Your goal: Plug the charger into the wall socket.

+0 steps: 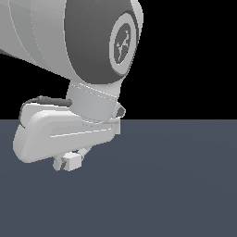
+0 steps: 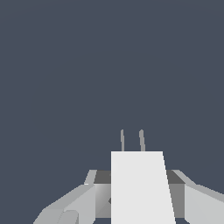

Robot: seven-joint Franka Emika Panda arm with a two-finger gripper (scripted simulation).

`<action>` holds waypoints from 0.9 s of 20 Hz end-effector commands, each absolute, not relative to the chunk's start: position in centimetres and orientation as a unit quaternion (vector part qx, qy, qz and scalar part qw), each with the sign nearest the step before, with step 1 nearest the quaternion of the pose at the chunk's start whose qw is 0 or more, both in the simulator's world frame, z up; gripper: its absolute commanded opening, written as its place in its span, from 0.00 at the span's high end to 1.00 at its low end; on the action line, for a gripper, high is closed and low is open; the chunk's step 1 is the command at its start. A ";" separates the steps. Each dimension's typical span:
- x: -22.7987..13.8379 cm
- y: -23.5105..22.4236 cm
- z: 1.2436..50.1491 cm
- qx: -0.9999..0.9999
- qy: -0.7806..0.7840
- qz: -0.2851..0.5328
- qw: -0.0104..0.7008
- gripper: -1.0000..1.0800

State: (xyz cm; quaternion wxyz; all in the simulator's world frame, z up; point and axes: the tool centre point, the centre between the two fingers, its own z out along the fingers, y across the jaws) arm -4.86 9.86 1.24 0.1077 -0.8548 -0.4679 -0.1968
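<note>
- Filling the near edge of the wrist view, the charger (image 2: 139,188) is a plain white block with two thin grey prongs (image 2: 132,141) rising from its far end, side by side and slightly splayed.
- Grey fingers (image 2: 78,199) of the jaws (image 2: 140,197) stand close against both flanks of that block, one on each side, so the jaws are closed onto it with only the block's width between them.
- Beyond the prongs, the wrist view shows only flat slate-blue counter (image 2: 109,65).
- From the exterior view the prongs cannot be made out; the charger (image 1: 70,161) appears there only as a small white boxy shape poking out beneath the hand, on the exterior view's left.
- Finger detail is too small in that view to judge the grip, so the hold is read from the wrist view alone.
- Above the block, the pale hand body (image 1: 55,134) lies tilted, its long side running roughly level, with a dark cable (image 1: 46,100) curving over its top.
- A short wrist collar joins the hand to a large rounded arm link (image 1: 92,37), which crowds the upper part of the exterior view and carries a round disc (image 1: 123,44) on its end.
- Hand and block hang over the counter (image 1: 176,185); whether the block touches it cannot be told.
- No wall socket shows in either view.
</note>
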 end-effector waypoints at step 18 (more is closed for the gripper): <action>-4.0 9.8 2.2 -0.883 -0.412 -0.205 0.095 1.00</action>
